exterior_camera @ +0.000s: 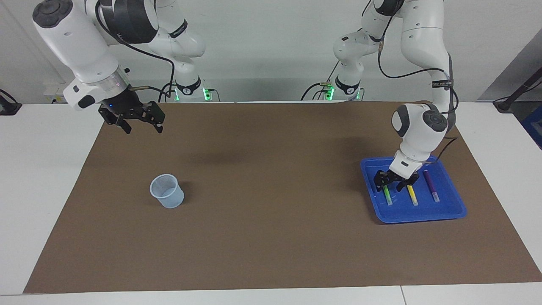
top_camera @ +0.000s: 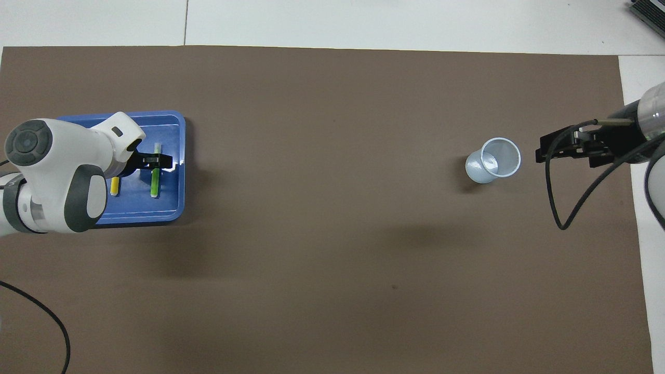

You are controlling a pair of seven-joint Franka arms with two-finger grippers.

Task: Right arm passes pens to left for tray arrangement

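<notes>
Both pincers first: the left gripper [exterior_camera: 396,181] hangs low over the shallow bright blue plastic tray [exterior_camera: 449,212], its black fingers spread and straddling the near end of the green marker pen [exterior_camera: 387,195] without pinching it. Whether a fingertip touches the pen I cannot tell. The right gripper [exterior_camera: 142,120] waits in the air over the brown table mat [exterior_camera: 271,237] at the right arm's end, its fingers spread and holding nothing.

That brown paper mat covers most of the white table [exterior_camera: 42,169]. The tray sits on it at the left arm's end. A small translucent plastic cup [exterior_camera: 167,191] stands upright on the mat toward the right arm's end, well apart from the tray.

Three slim pens lie side by side in the tray, roughly parallel and apart from each other: green toward the table's middle, the yellow marker pen [exterior_camera: 412,196] between, and the purple marker pen [exterior_camera: 431,185] toward the table's end.
</notes>
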